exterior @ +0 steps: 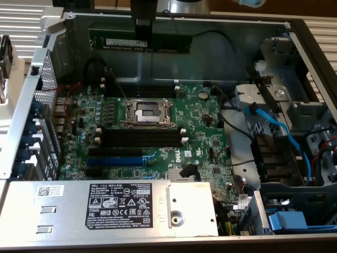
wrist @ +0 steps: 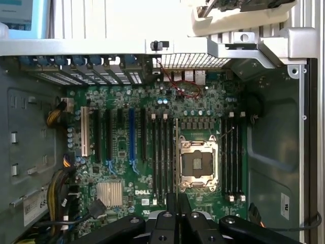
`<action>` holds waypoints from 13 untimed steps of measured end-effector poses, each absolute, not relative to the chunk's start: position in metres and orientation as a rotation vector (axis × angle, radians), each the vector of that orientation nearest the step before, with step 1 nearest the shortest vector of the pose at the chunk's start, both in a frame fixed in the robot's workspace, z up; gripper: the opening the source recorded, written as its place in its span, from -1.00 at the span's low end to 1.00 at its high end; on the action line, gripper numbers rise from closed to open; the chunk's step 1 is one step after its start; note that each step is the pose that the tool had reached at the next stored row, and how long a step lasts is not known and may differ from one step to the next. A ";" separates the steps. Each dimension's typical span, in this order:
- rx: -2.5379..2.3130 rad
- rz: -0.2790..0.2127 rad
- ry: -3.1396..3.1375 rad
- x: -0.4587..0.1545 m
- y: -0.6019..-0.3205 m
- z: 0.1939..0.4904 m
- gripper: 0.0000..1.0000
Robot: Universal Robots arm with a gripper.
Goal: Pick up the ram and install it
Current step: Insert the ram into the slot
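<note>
Exterior view: the gripper [exterior: 143, 32] is up at the far side of the open case [exterior: 221, 58], jaws pinched narrow on the ram [exterior: 168, 43]. The strip hangs level, clear above the motherboard [exterior: 158, 126]. The black memory slots [exterior: 142, 136] lie nearer, just beside the processor socket [exterior: 147, 112].

Wrist view: the gripper [wrist: 177, 211] looks straight down on the board, with black slots flanking the socket.

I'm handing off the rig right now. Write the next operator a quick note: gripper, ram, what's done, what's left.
Gripper: shut on the ram, which it holds level in the air inside the open case, clear of the motherboard.
Slots: the black memory slots beside the CPU socket look empty.
Done: ram picked up.
Left: ram not yet seated in a slot.
</note>
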State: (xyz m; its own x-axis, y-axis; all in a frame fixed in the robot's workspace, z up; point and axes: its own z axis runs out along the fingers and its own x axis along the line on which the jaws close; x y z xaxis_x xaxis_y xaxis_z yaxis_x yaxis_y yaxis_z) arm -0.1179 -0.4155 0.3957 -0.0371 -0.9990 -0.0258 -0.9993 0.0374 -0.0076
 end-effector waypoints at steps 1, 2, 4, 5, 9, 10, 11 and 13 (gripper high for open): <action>-2.162 0.020 2.244 -0.118 -0.415 0.395 -0.76; -2.162 0.022 2.242 -0.118 -0.415 0.393 -0.76; -2.160 0.025 2.238 -0.118 -0.415 0.391 -0.76; -2.159 0.028 2.236 -0.118 -0.415 0.390 -0.76; -2.154 0.038 2.229 -0.119 -0.416 0.386 -0.76; -2.153 0.039 2.228 -0.119 -0.416 0.386 -0.76; -2.153 0.040 2.228 -0.119 -0.417 0.386 -0.76; -2.153 0.041 2.227 -0.119 -0.419 0.386 -0.76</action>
State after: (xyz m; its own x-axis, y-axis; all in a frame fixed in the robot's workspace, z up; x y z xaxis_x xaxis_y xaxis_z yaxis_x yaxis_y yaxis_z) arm -0.1187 -0.4187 0.3860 -0.0338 -0.9982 -0.0499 -0.9993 0.0344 -0.0115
